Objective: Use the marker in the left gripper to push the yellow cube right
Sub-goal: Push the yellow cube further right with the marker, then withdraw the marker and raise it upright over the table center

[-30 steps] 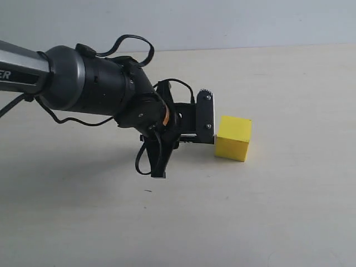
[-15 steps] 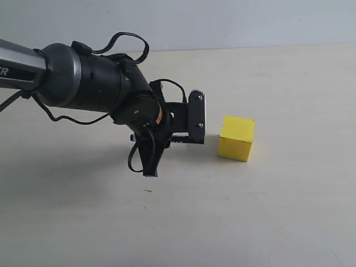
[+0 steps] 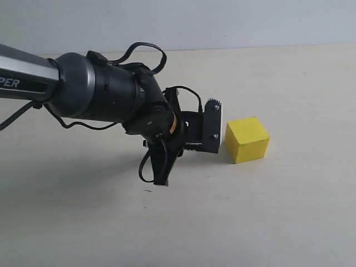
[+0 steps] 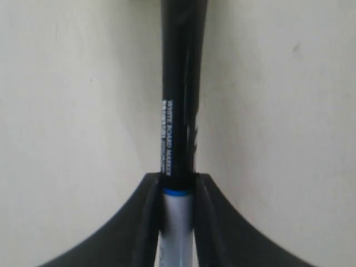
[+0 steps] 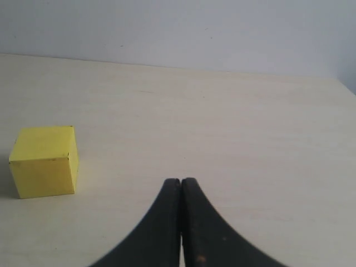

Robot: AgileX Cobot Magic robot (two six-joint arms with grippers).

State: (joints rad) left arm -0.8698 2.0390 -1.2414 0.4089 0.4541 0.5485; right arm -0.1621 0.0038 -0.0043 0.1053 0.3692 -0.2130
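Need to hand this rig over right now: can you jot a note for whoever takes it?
Left gripper: shut on the marker, low over the table, just left of the yellow cube; contact unclear.
Right gripper: shut, empty, apart from the cube.
Done: the cube has shifted a little right and turned since a second ago.
Left: keep pushing right if more travel is wanted.

L arm (image 3: 94, 94) reaches in low from left, wrist bent down. L hand (image 4: 178, 183) clamped on marker (image 4: 181, 89). R hand (image 5: 181, 183): fingers pressed together.
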